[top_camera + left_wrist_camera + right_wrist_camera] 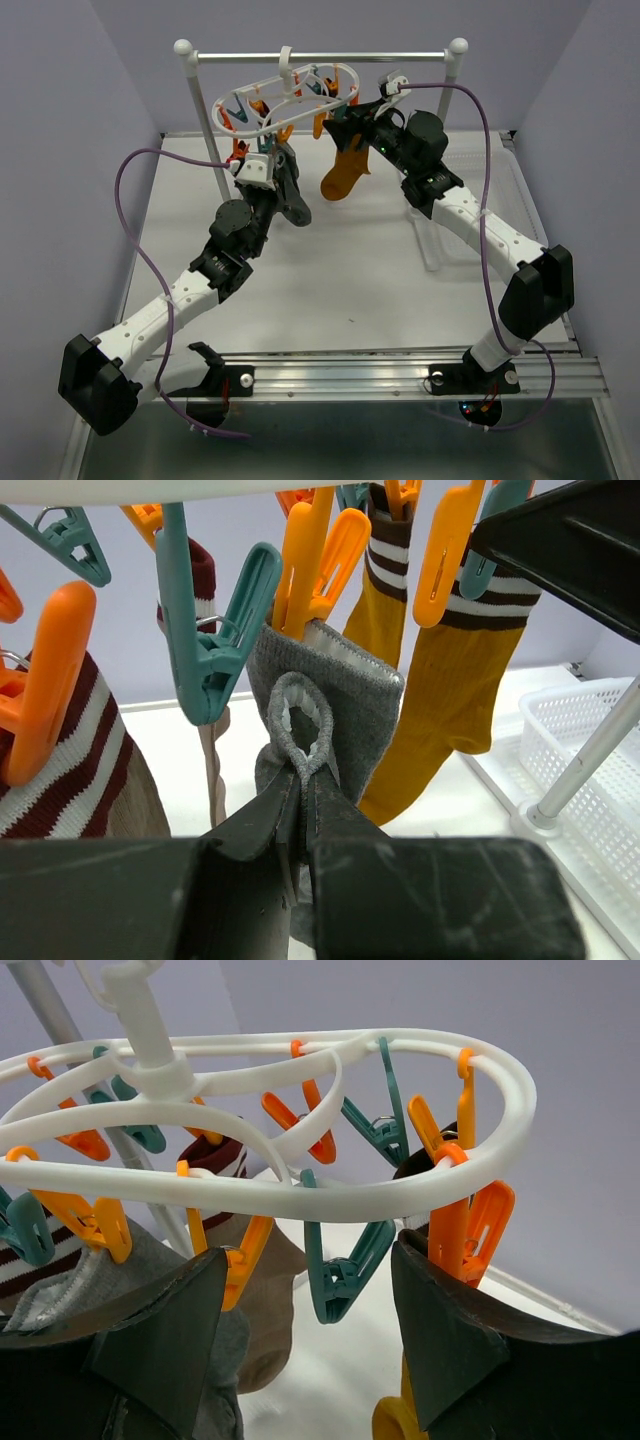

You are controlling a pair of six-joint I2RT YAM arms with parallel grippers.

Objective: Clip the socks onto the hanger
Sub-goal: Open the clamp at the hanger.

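**Left tool clamped on grey sock at hanger, right tool open**

Left tool (303,805) was seen fully closed. The pull loop at the cuff of the grey sock (330,705) was pinched between its fingertips. The sock was held up directly ahead of the tool, with its cuff edge pushed against an orange clip (305,560) just above. Whether that clip had bitten could not be told. A teal clip (215,630) hung just left of the sock. Two mustard socks (450,680) were clipped up beyond it on the right. A brown sock (60,750) with a maroon-and-white cuff hung on the left. A white basket (590,730) was seen low and far right on the worktop (330,290).

Right tool (305,1280) was held wide open, with nothing gripped. The rim of the hanger (300,1200) ran just above and ahead of its fingers. A second teal clip (340,1270) was framed between the fingers. A second orange clip (470,1225) sat just above the right one. The hanger was hooked on the silver rail (320,57).
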